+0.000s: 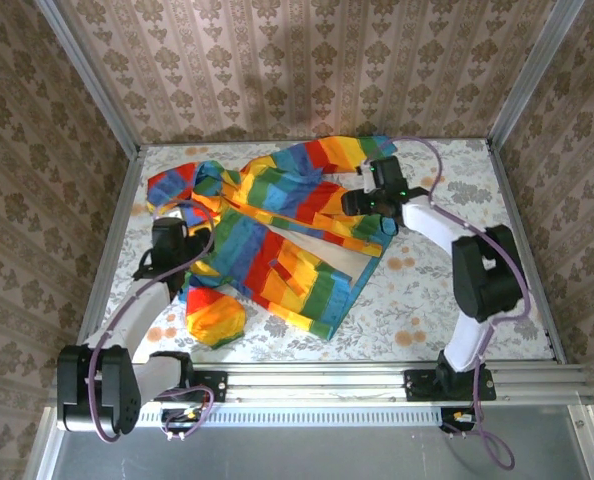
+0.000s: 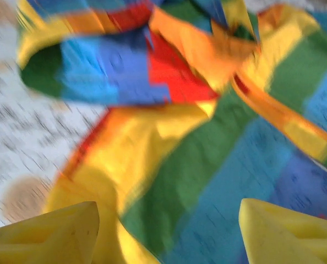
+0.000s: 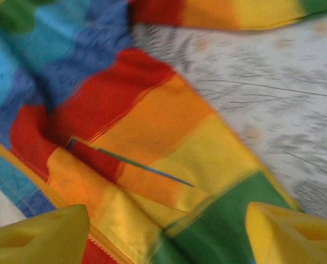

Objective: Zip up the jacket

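The rainbow-striped jacket (image 1: pixel 277 235) lies crumpled across the middle of the table, one sleeve (image 1: pixel 215 313) reaching the near left and another (image 1: pixel 352 152) at the far right. My left gripper (image 1: pixel 172 242) hovers over the jacket's left side, open, with green and blue stripes (image 2: pixel 207 181) between its yellow fingers (image 2: pixel 48 234). My right gripper (image 1: pixel 369 200) hangs over the jacket's right front panel, open, above yellow and green fabric (image 3: pixel 207 220). An orange zipper band (image 2: pixel 273 110) runs diagonally in the left wrist view. A toothed zipper edge (image 3: pixel 105 247) shows near my right gripper's left finger.
The table (image 1: pixel 427 290) wears a pale floral cloth, bare at the right and near edge. Metal frame posts (image 1: pixel 117 215) and patterned walls enclose it on three sides. A pale lining wedge (image 1: pixel 352 262) shows in the jacket's open front.
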